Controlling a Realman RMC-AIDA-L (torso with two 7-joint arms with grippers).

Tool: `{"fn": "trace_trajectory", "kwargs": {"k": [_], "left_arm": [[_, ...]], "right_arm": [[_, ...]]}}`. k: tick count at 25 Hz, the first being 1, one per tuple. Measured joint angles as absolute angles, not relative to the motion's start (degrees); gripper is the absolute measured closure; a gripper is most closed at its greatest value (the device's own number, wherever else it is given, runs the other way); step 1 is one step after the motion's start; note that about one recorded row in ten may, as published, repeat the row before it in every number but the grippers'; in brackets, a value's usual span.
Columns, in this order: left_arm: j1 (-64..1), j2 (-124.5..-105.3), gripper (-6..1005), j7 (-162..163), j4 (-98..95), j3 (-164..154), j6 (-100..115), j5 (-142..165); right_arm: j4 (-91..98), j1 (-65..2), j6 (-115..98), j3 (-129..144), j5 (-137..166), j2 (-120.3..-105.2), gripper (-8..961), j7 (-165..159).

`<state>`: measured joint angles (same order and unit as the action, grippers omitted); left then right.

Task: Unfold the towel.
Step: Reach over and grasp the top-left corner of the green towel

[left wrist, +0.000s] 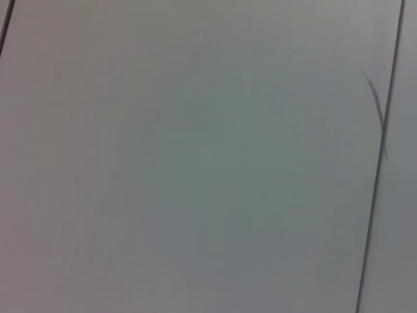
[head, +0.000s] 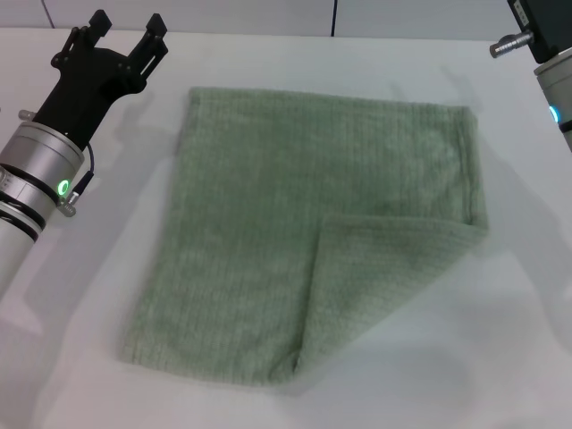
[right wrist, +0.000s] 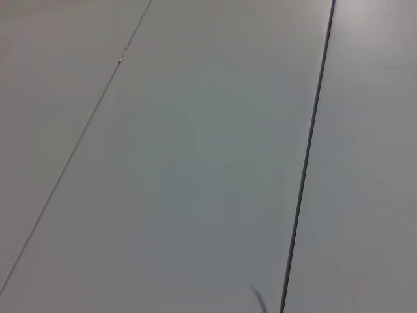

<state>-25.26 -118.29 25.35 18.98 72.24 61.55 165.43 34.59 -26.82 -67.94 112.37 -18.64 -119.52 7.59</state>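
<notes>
The pale sage-green towel (head: 295, 241) lies flat on the white table (head: 80, 304) in the head view. Its near right corner is folded over onto the cloth, forming a triangular flap (head: 375, 286). My left gripper (head: 125, 31) is at the far left, beyond the towel's far left corner, open and empty, apart from the cloth. Only part of my right arm (head: 545, 45) shows at the top right edge; its gripper is out of view. Both wrist views show only bare pale surface with seam lines, no towel.
The white table extends around the towel on all sides. A dark seam (head: 334, 18) runs across the back wall or table edge at the top. Nothing else stands on the table.
</notes>
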Motion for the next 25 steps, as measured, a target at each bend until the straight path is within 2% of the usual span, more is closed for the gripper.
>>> {"fn": "trace_trajectory", "kwargs": {"k": [19, 25], "left_arm": [[-24.8, -118.47, 216, 25.7, 19.2, 72.2, 60.8, 165.4], [-25.0, -118.54, 423, 25.7, 19.1, 71.8, 59.9, 165.4]], "right_arm": [[34.2, -27.2, -67.9, 112.3, -18.6, -119.44, 126, 7.6], [34.2, -27.3, -67.9, 112.3, -18.6, -119.44, 126, 7.6]]}}
